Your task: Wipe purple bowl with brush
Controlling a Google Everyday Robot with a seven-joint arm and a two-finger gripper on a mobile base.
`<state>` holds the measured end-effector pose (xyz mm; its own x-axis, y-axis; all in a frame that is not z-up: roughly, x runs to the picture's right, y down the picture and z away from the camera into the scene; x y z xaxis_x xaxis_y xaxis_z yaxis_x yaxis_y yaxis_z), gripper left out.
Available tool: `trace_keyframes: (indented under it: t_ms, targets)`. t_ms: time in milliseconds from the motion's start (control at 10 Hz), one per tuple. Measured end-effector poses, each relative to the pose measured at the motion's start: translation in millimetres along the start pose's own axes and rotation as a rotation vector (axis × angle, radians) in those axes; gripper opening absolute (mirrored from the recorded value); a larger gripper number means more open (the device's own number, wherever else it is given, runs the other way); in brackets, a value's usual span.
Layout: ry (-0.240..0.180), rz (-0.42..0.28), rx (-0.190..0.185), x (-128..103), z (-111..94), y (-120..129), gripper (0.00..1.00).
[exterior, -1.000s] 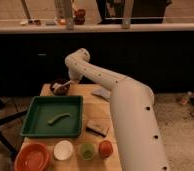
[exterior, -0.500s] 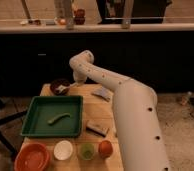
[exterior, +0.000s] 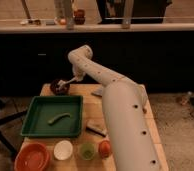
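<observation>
The purple bowl (exterior: 58, 87) is small, round and dark, and sits at the far left corner of the wooden table (exterior: 95, 142). My white arm reaches from the lower right across the table to it. The gripper (exterior: 69, 82) is at the bowl's right rim, just above it. A pale slim thing, which looks like the brush (exterior: 62, 83), runs from the gripper down into the bowl. Its tip shows pale against the dark bowl.
A green tray (exterior: 37, 123) with a pale green curved piece (exterior: 58, 118) lies left of centre. Along the front edge stand an orange bowl (exterior: 33, 158), a small white bowl (exterior: 63, 149), a green cup (exterior: 86, 150) and a red-orange fruit (exterior: 104, 148). A dark flat item (exterior: 96, 129) lies beside the tray.
The arm's elbow end has swung left and up a little, while the gripper stays at the purple bowl's rim.
</observation>
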<state>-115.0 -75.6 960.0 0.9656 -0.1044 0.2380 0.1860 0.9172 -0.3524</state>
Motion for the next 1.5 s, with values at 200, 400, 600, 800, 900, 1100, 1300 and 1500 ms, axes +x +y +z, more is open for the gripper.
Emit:
trace_keyframes:
  t_ms: [200, 400, 600, 800, 900, 1100, 1300, 1500]
  targets:
    - [-0.010, -0.027, 0.000, -14, 3, -8, 0.00]
    - [-0.024, -0.058, -0.007, -26, 5, -5, 0.00]
    - [-0.036, -0.086, -0.011, -35, 2, 4, 0.00]
    - [-0.040, -0.087, -0.012, -34, -4, 17, 0.00]
    - [-0.042, -0.082, -0.015, -32, -8, 27, 0.00]
    - [-0.044, -0.065, -0.028, -24, -9, 38, 0.00]
    - [-0.042, -0.039, -0.046, -14, -4, 43, 0.00]
    - [-0.029, -0.017, -0.061, -5, 5, 38, 0.00]
